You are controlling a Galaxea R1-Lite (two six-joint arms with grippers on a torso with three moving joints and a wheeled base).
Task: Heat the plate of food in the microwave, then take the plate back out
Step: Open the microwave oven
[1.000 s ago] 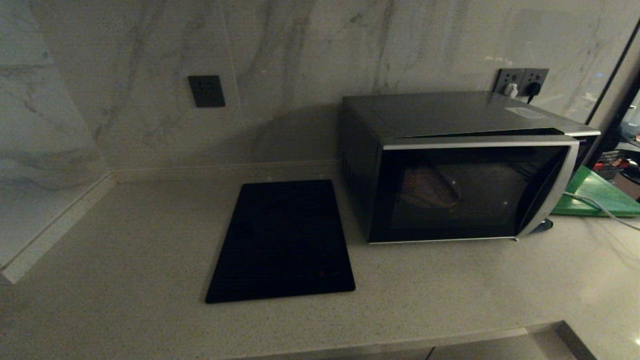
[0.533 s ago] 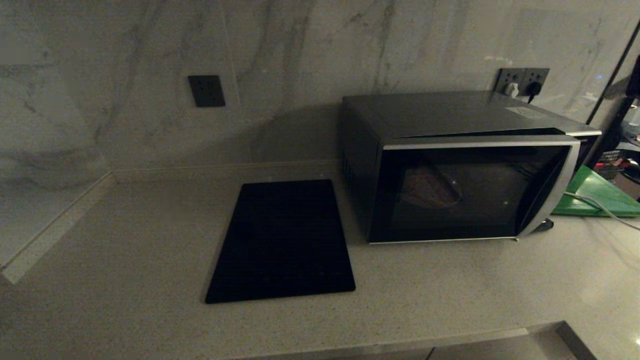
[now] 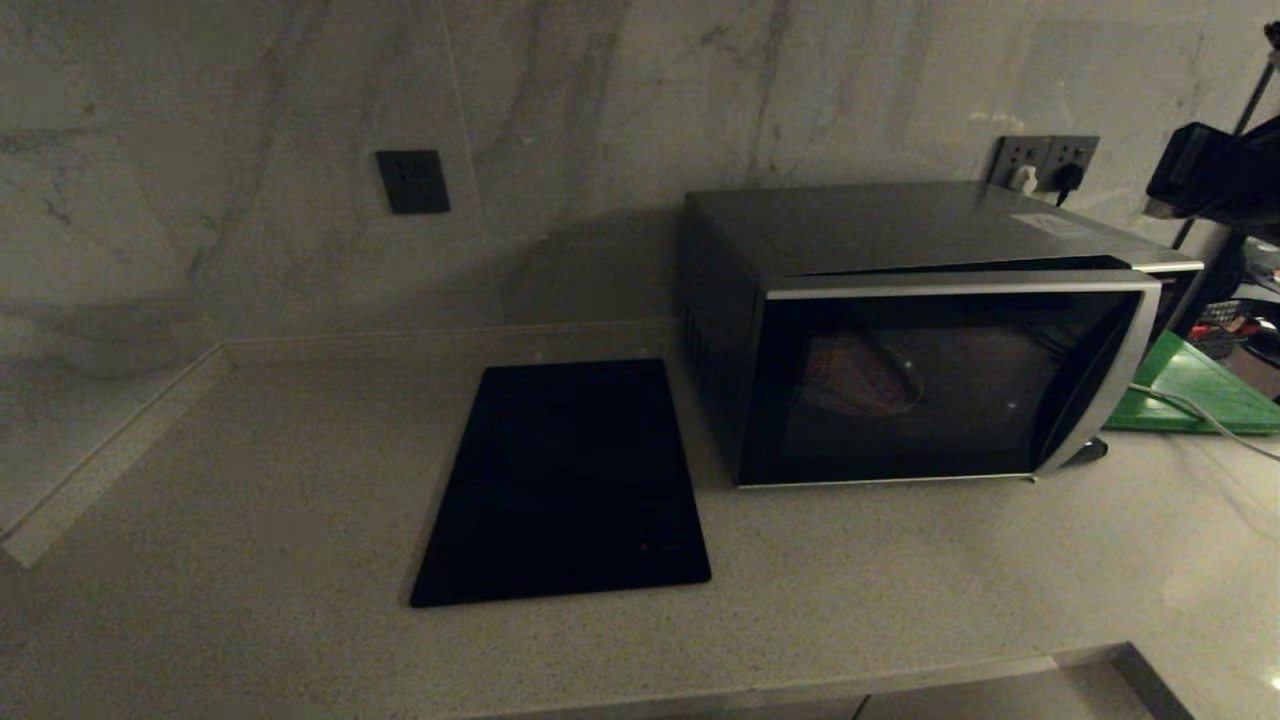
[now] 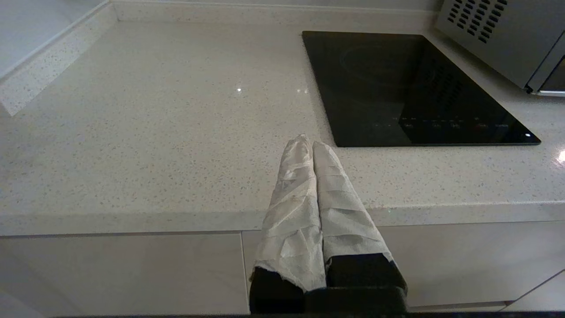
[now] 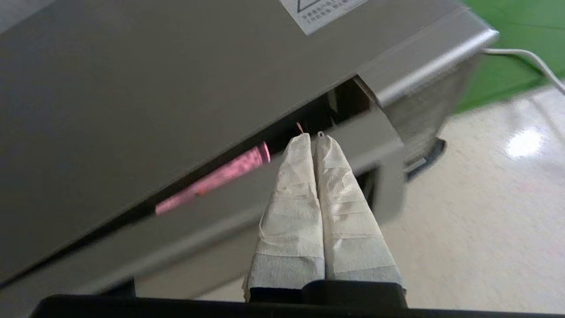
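Left gripper [image 4: 311, 143] sat parked low at the front edge of the desk [image 3: 250, 480], jaws clenched on nothing, tips pointing toward the black induction hob [image 3: 565, 480]. I left that arm alone.

Moving right, the microwave [image 3: 900, 230] stood on the desk beside the hob, door ajar by a narrow gap along the top. The plate of food [image 3: 860, 378] was inside, showing dimly through the dark glass toward the left of the cavity; the right wrist view caught a pink strip of it through the door gap [image 5: 216, 179].

Right gripper [image 5: 314, 138] was up by the microwave's top right corner, jaws clenched, empty, tips just at the door's upper edge near the gap. In the head view only a dark piece of that arm showed at the far right. Green board [image 3: 1190, 385] and a white cable lay beyond.

My read: the door needed pushing shut before heating. To do it well, I'd press flat against the door's right side with closed tips, push straight, and avoid slipping into the gap or shoving the whole oven back.
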